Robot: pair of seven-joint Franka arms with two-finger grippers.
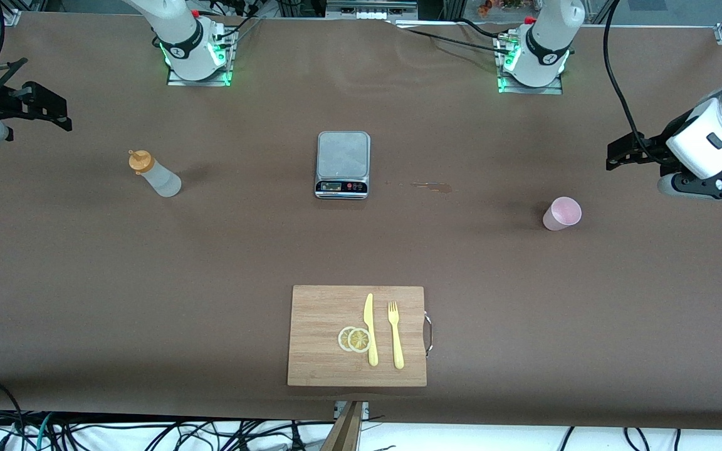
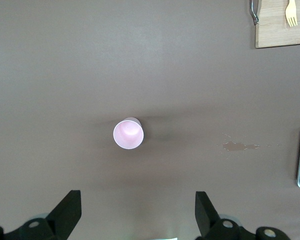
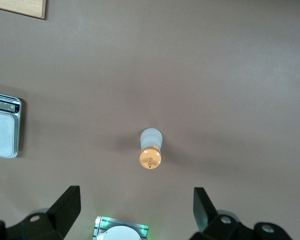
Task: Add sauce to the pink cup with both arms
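Sauce bottle (image 1: 155, 175) stands upright on the table (image 1: 85, 282) toward the right arm's end, at nine o'clock from the grey scale (image 1: 343, 164). Pink cup (image 1: 562, 213) stands at about four o'clock from the scale, toward the left arm's end. Left gripper (image 2: 138, 212) hangs over the table near the cup, its fingers spread wide and holding nothing. Right gripper (image 3: 136, 210) hangs near the bottle, also spread and holding nothing.

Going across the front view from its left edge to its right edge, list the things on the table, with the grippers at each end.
right gripper → sauce bottle → kitchen scale → cutting board → stain → pink cup → left gripper
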